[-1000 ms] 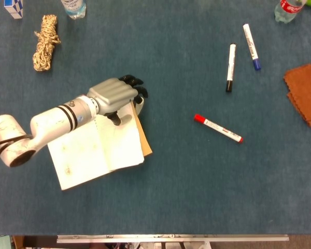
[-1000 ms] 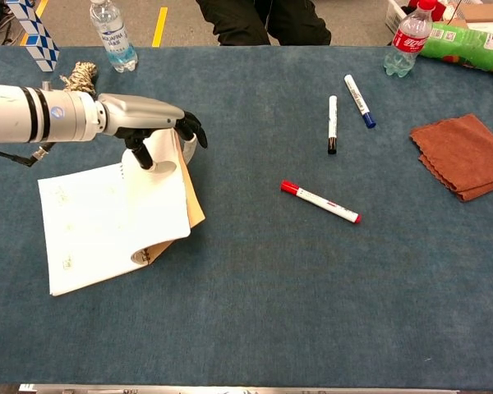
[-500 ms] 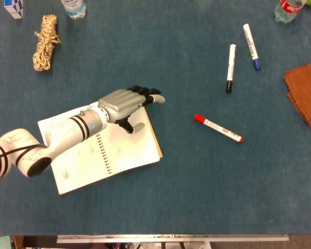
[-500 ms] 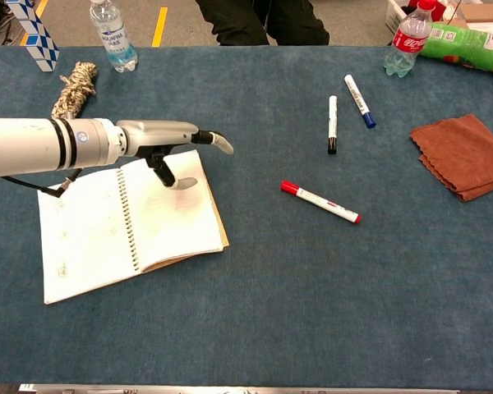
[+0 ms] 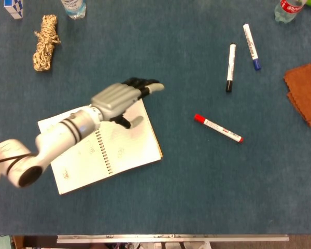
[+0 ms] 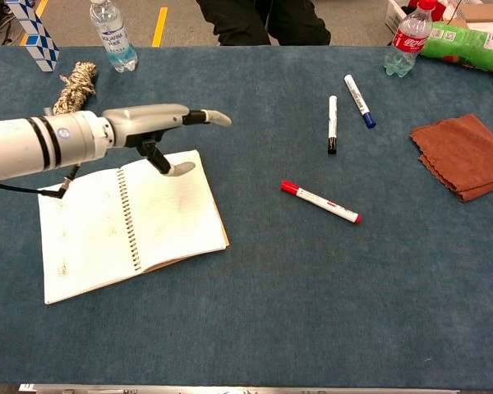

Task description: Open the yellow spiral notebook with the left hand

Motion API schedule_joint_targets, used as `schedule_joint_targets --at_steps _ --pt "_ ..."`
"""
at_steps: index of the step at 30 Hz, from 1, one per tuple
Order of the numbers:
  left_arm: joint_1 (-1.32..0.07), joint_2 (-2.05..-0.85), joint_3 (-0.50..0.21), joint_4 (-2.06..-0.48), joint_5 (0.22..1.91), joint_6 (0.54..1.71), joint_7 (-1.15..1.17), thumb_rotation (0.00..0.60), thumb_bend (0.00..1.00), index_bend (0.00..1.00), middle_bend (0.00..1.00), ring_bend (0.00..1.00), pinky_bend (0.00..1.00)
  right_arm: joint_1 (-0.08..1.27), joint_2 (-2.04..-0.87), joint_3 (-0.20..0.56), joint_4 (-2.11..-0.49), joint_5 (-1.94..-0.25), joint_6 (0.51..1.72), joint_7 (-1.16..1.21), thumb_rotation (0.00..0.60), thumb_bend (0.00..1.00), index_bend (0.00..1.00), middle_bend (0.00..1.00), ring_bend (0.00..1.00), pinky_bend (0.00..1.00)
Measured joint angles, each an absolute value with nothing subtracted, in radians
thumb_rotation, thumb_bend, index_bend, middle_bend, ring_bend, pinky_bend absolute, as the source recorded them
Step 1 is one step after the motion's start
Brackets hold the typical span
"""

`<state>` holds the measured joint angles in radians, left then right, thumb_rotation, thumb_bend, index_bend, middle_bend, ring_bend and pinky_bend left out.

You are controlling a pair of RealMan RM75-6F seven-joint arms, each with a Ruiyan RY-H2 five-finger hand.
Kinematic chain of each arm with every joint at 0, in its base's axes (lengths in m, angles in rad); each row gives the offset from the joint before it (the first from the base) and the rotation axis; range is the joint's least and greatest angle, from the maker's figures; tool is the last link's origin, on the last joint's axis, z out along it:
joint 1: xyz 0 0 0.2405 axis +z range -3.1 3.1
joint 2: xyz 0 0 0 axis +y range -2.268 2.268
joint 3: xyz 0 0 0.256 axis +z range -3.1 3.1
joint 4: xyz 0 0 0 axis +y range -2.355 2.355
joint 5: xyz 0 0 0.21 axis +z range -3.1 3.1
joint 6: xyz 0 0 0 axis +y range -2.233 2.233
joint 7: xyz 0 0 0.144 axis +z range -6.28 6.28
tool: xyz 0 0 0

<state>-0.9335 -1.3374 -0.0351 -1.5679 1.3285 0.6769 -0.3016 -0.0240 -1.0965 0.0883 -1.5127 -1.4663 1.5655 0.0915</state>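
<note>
The yellow spiral notebook [image 5: 122, 148] [image 6: 168, 213] lies open and flat on the blue table, white pages up, its spiral binding running down the middle and a yellow cover edge showing along the right side. My left hand [image 5: 119, 98] [image 6: 160, 123] hovers above the notebook's far right corner with its fingers stretched out toward the right and the thumb hanging down; it holds nothing. The chest view shows a gap between the hand and the page. My right hand is in neither view.
A red-capped marker [image 5: 217, 128] lies right of the notebook. Two more markers [image 5: 231, 67] [image 5: 251, 40] lie further back. A brown cloth [image 5: 306, 93] is at the right edge, a rope coil [image 5: 45, 41] at the back left, and bottles [image 6: 112, 34] [image 6: 407, 33] along the far edge.
A second ago the left hand held lifted pages upright; they have since fallen flat to the right, leaving the notebook open. The hand has let go and risen slightly above the page.
</note>
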Motion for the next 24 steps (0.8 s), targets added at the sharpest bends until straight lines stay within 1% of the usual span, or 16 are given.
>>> schedule_joint_targets --at_steps 7,11,16,19,24 --pt "-0.758 -1.217 0.013 -1.697 1.33 0.942 -0.119 0.6 0.43 0.03 0.0 0.0 0.0 0.001 -1.055 0.087 -1.583 -1.458 1.515 0.033 0.6 0.13 0.32 0.33 0.25 0.31" --pt "-0.645 -1.179 0.043 -1.74 1.327 1.096 -0.048 0.6 0.43 0.04 0.0 0.0 0.0 0.017 -1.045 0.086 -1.613 -1.463 1.494 0.01 0.6 0.2 0.32 0.33 0.25 0.31" --pt "-0.483 -1.16 0.071 -1.764 1.326 1.306 0.007 0.6 0.43 0.05 0.01 0.0 0.0 0.035 -1.039 0.079 -1.633 -1.481 1.468 -0.004 0.6 0.21 0.32 0.33 0.25 0.31" --pt "-0.383 -1.15 0.091 -1.77 1.321 1.405 0.029 0.6 0.43 0.05 0.01 0.0 0.0 0.049 -1.033 0.069 -1.641 -1.501 1.448 -0.006 0.6 0.22 0.34 0.33 0.25 0.31" --pt "-0.26 -1.137 0.117 -1.773 1.312 1.502 0.034 0.6 0.43 0.05 0.01 0.0 0.0 0.068 -1.028 0.06 -1.659 -1.521 1.431 -0.01 0.6 0.22 0.34 0.33 0.25 0.31"
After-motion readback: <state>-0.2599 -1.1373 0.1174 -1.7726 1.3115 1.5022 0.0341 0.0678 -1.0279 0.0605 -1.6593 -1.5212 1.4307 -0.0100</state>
